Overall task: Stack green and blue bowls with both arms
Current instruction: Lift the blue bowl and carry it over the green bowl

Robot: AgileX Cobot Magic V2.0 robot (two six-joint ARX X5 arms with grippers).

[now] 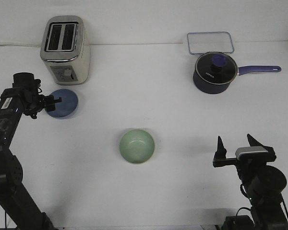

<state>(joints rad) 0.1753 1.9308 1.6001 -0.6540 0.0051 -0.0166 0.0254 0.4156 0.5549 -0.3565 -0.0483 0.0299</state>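
Note:
The pale blue bowl sits on the white table at the left, in front of the toaster. My left gripper is at its left rim, its fingers slightly apart over the rim; the bowl rests on the table. The pale green bowl sits upright and empty at the table's middle, near the front. My right gripper is open and empty at the front right, well to the right of the green bowl, fingers pointing away from me.
A silver toaster stands at the back left, just behind the blue bowl. A dark navy saucepan with a purple handle and a clear lid behind it are at the back right.

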